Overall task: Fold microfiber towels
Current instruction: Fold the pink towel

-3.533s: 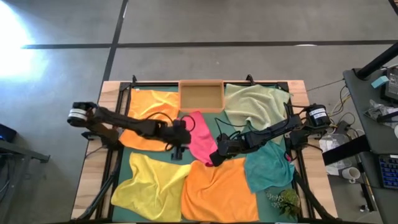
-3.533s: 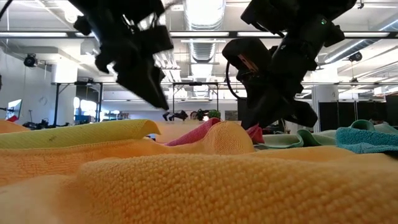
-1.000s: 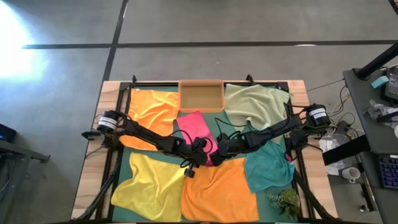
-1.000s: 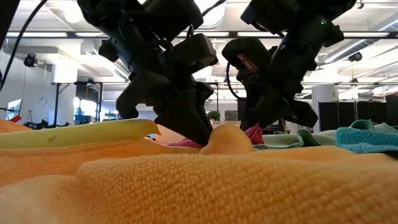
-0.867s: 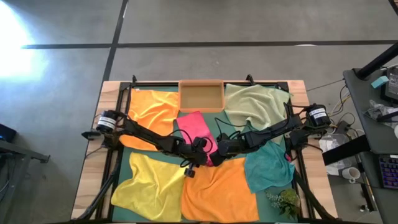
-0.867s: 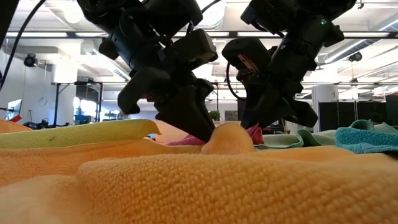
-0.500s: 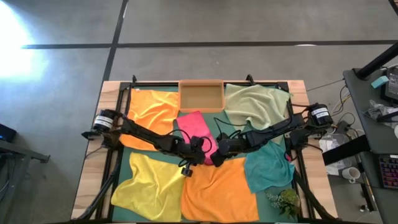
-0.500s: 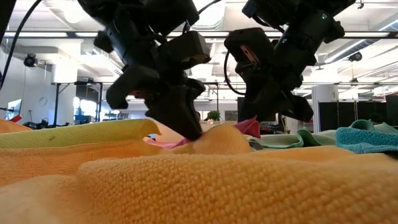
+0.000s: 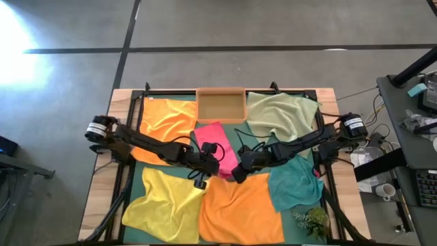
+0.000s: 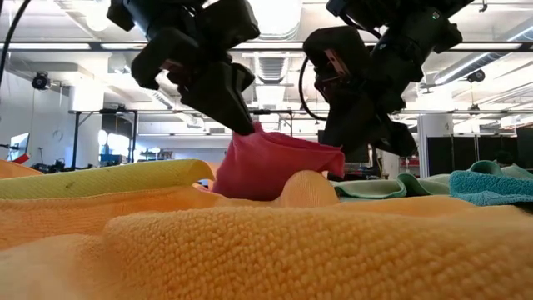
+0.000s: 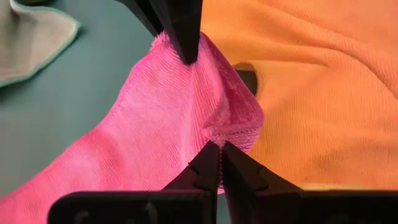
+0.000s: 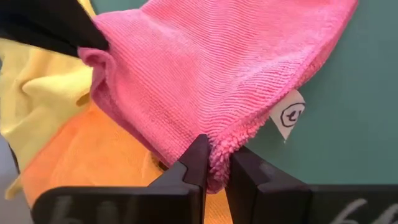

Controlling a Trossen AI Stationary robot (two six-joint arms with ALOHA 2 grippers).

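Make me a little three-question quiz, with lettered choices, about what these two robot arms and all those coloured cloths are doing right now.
1. Where is the wooden tray?
A. at the table's far edge, between an orange towel and the pale green towel
B. under the teal towel
C. on the floor

2. How many orange towels lie on the table?
A. none
B. two
C. five

3. What is the state of the hot pink towel?
A. lying flat and untouched
B. folded in the tray
C. pinched by both grippers and lifted

Answers:
1. A: the high view shows it between the orange towel and the pale green towel.
2. B: a second orange towel lies at the near edge.
3. C: the left gripper and right gripper each clamp a corner, raised in the low view.
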